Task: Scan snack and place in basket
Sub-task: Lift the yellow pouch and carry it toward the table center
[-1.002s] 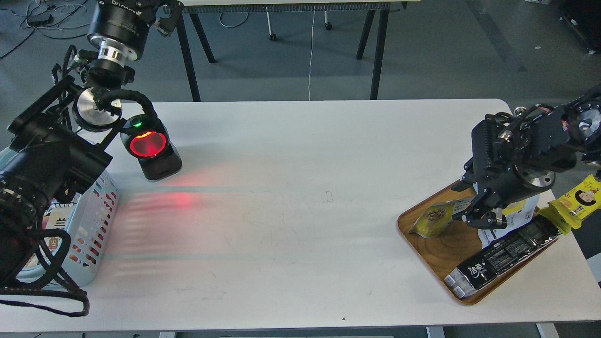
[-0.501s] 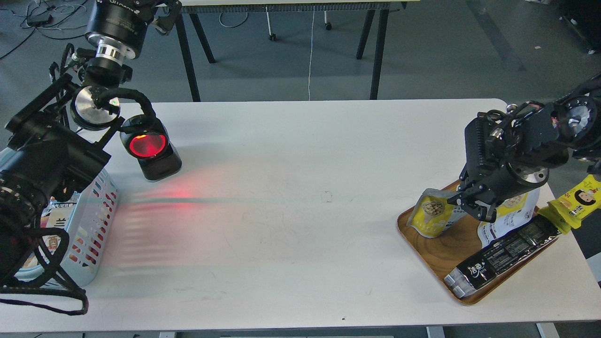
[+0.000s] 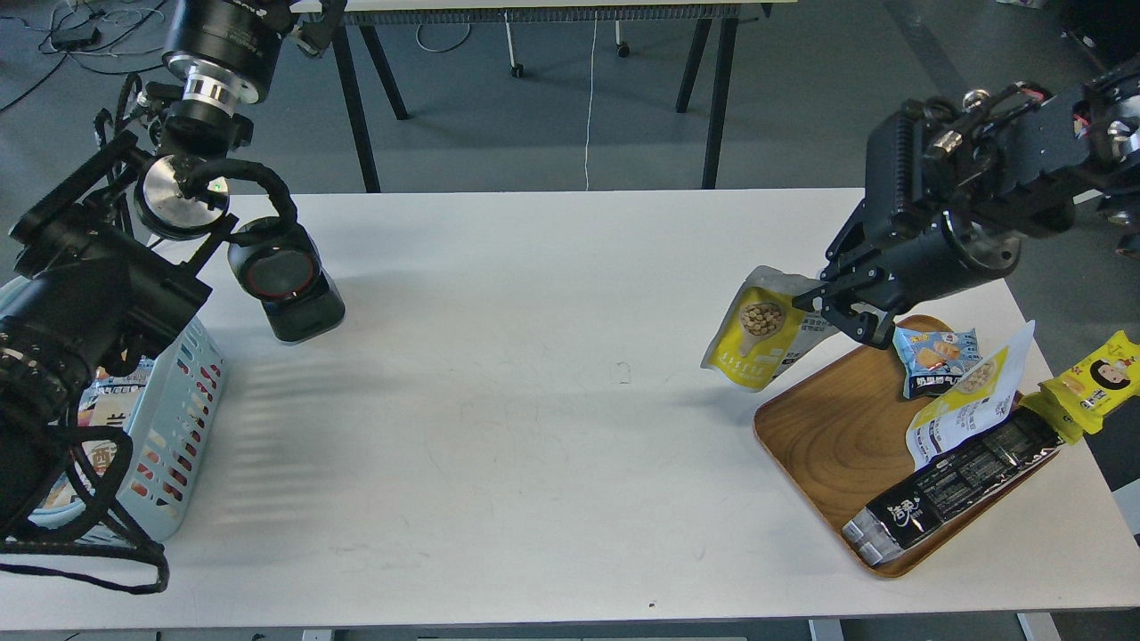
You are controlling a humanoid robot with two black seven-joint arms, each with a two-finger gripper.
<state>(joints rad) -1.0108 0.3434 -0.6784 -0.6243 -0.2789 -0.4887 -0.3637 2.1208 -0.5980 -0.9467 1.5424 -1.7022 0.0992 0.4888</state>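
The snack (image 3: 757, 334), a small pouch with a yellow front picturing beige balls in a spoon, hangs in the air just left of the oval wooden tray (image 3: 837, 436). My right gripper (image 3: 824, 307) is shut on its upper right edge and holds it above the table. The light blue slotted basket (image 3: 178, 418) stands at the table's left edge, partly hidden by my left arm, with packets inside. The black scanner (image 3: 285, 285) stands right of the basket with its round window dark. My left gripper (image 3: 307, 22) is at the top edge, mostly cut off.
The tray holds a small blue packet (image 3: 935, 356), a yellow-and-white pouch (image 3: 971, 405) and a long black packet (image 3: 962, 485). A bright yellow packet with a cartoon face (image 3: 1100, 378) lies off its right side. The white table (image 3: 534, 401) stretches between scanner and tray.
My right gripper lifted the snack off the tray, up and to the left, uncovering the blue packet. The scanner's red light and its glow on the table went out.
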